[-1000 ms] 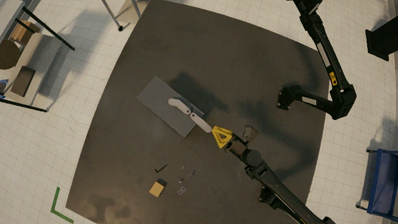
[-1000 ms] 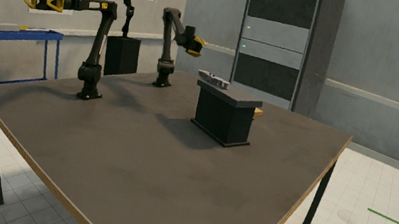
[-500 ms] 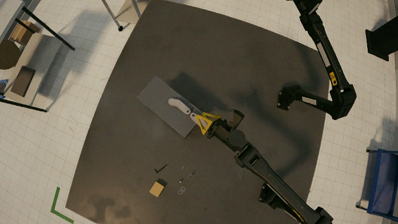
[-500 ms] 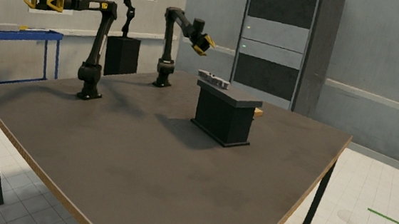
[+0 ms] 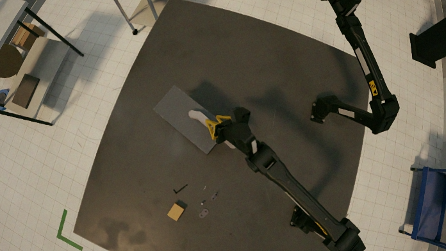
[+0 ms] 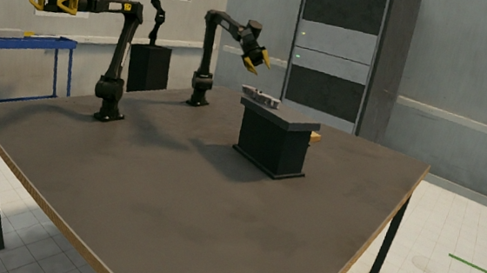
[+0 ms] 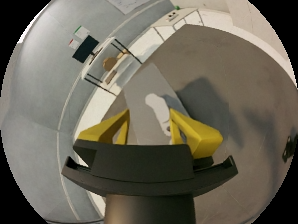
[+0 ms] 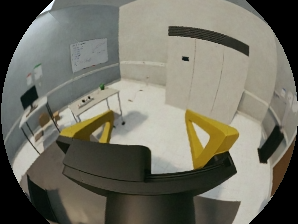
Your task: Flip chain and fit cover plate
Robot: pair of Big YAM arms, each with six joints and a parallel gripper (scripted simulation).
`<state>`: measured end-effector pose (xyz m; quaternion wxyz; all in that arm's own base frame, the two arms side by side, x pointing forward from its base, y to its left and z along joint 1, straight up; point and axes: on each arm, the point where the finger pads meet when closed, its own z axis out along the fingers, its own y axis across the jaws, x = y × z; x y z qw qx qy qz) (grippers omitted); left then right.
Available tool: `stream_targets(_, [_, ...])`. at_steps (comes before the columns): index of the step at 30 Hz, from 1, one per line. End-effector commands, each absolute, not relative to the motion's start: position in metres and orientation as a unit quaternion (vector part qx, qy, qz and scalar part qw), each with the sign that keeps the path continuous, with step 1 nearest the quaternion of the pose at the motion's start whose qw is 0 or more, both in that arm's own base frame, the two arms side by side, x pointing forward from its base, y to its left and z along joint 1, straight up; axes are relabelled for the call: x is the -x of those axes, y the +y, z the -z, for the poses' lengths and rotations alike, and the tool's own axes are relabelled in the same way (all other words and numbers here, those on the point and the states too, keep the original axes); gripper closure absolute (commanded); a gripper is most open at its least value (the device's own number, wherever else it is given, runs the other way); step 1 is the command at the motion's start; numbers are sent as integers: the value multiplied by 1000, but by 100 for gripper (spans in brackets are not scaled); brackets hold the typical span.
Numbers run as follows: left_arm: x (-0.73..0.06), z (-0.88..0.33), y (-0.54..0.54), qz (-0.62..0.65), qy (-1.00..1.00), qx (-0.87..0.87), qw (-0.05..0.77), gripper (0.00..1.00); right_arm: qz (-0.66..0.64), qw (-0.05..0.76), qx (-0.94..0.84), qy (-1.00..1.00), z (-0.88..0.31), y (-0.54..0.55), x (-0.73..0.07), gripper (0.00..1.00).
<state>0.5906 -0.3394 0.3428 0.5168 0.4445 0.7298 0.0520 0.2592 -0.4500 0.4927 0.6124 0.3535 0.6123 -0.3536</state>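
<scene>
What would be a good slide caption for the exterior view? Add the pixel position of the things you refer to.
Left gripper (image 6: 258, 64) (image 5: 221, 125) (image 7: 149, 117), open, above the chain (image 6: 260, 97) (image 5: 196, 116) (image 7: 158, 107) on its block (image 6: 273, 140) (image 5: 182, 110) (image 7: 140, 90); right gripper (image 6: 53, 1) (image 8: 150, 127) open, off to the side.

The block (image 5: 182, 109) (image 6: 272, 144) (image 7: 142, 87) is grey on top, its sides black.
</scene>
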Motion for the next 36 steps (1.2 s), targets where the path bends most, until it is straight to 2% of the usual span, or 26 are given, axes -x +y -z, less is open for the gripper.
stream_targets(1, [-613,-381,-341,-24,755,-399,519,47,356,623,-345,604,-507,-444,-262,0])
stream_targets(26, [-655,-337,-351,67,924,-208,315,47,356,623,-345,604,-507,-444,-262,0])
stream_targets(36, [-657,-335,-350,68,937,-188,285,47,356,623,-345,604,-507,-444,-262,0])
